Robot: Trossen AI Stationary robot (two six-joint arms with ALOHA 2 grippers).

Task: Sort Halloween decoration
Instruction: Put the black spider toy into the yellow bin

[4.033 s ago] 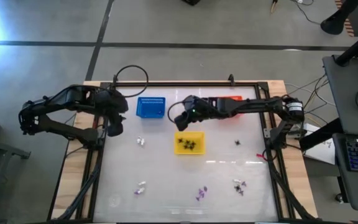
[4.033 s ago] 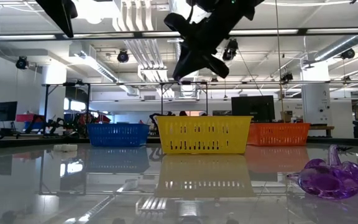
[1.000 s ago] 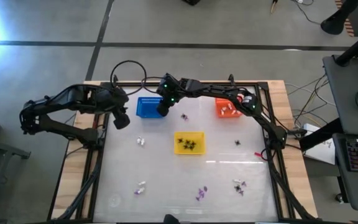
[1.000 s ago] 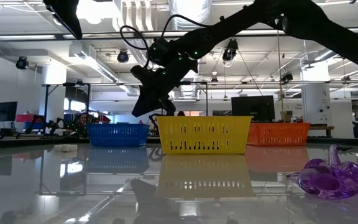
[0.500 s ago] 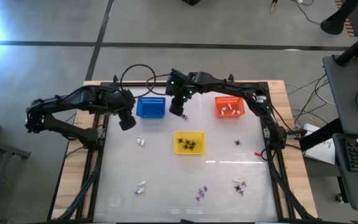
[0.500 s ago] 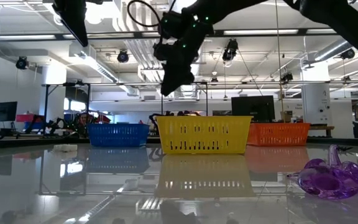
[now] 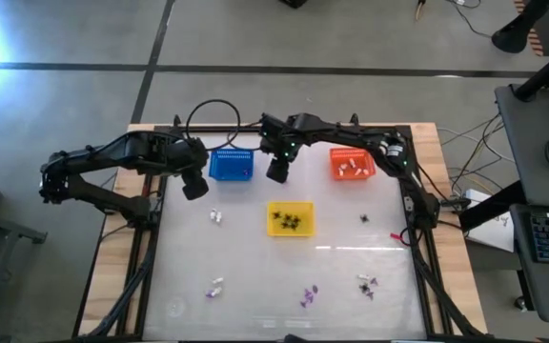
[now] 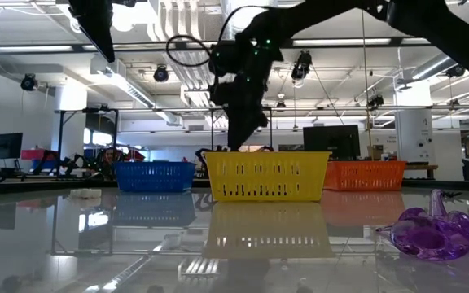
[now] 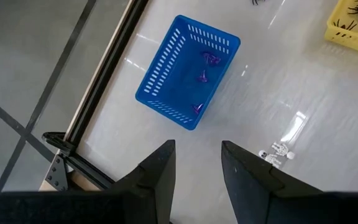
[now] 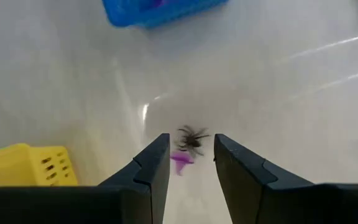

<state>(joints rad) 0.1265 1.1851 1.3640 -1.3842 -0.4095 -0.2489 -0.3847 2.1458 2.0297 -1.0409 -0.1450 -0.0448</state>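
Glossy white table (image 7: 255, 267) carries a blue basket (image 7: 230, 164), just beside which the right gripper (image 7: 276, 171) hangs, fingers parted, over a black spider (image 10: 192, 138) and purple trinket (image 10: 180, 161), likely mid-pick; next, descend and close, while the left gripper (image 7: 194, 186) waits open on the basket's other side.

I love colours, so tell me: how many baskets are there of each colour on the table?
Blue basket: 1
Yellow basket: 1
Orange basket: 1
Total: 3 baskets
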